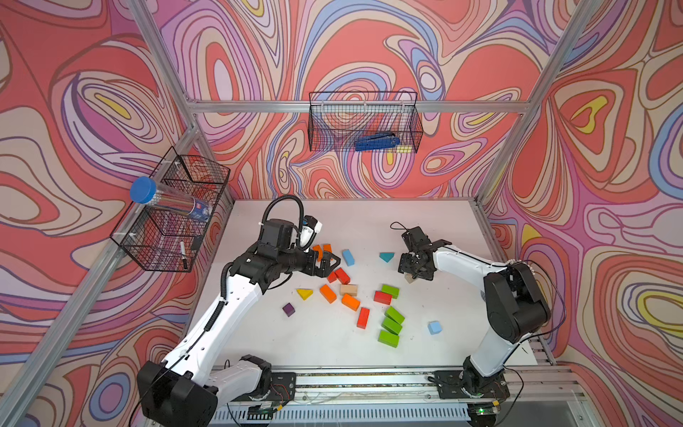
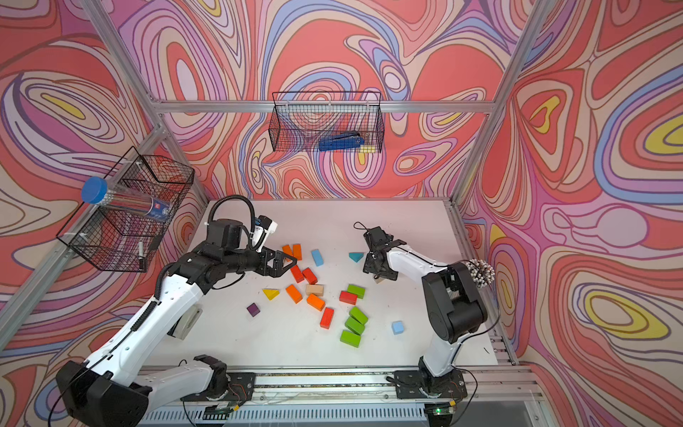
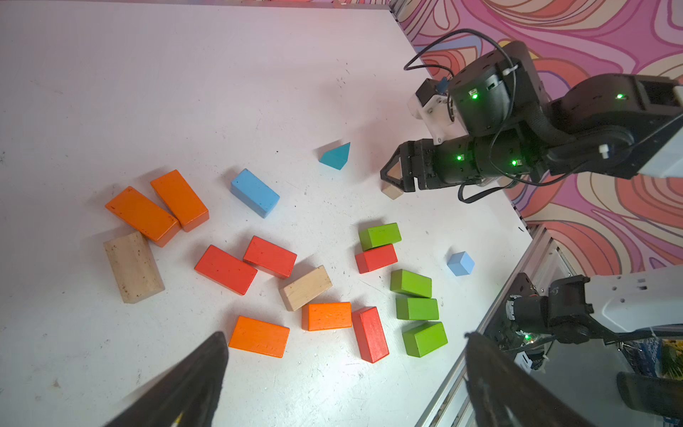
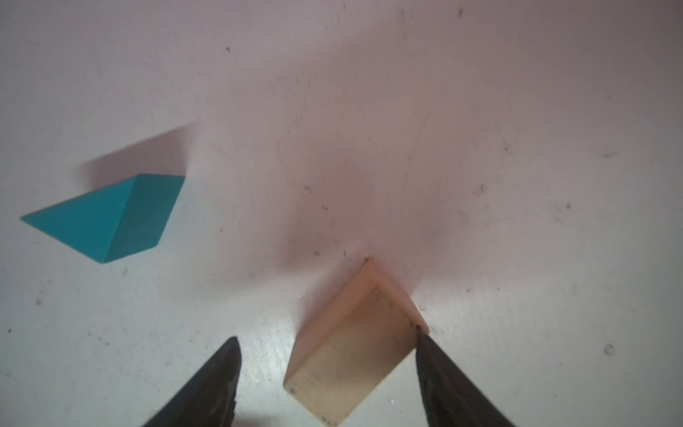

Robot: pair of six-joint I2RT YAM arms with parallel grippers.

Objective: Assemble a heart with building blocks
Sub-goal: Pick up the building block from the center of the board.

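Both claws stood with jaws apart when I looked. On my screen the right claw (image 4: 327, 338) straddled a plain wood block (image 4: 351, 355) lying on the white table (image 4: 480, 111). One fingertip (image 4: 439, 369) touched the block's corner and the other had a gap beside it, so nothing was clamped. A teal wedge (image 4: 111, 218) lay nearby. The left claw (image 3: 345, 334) hung spread wide above the scattered orange bricks (image 3: 258, 336), red bricks (image 3: 225, 270), green bricks (image 3: 417, 308) and a light blue brick (image 3: 255, 192). In both top views I saw a yellow wedge (image 1: 305, 294) and a purple cube (image 1: 288, 309) off toward the left arm's side.
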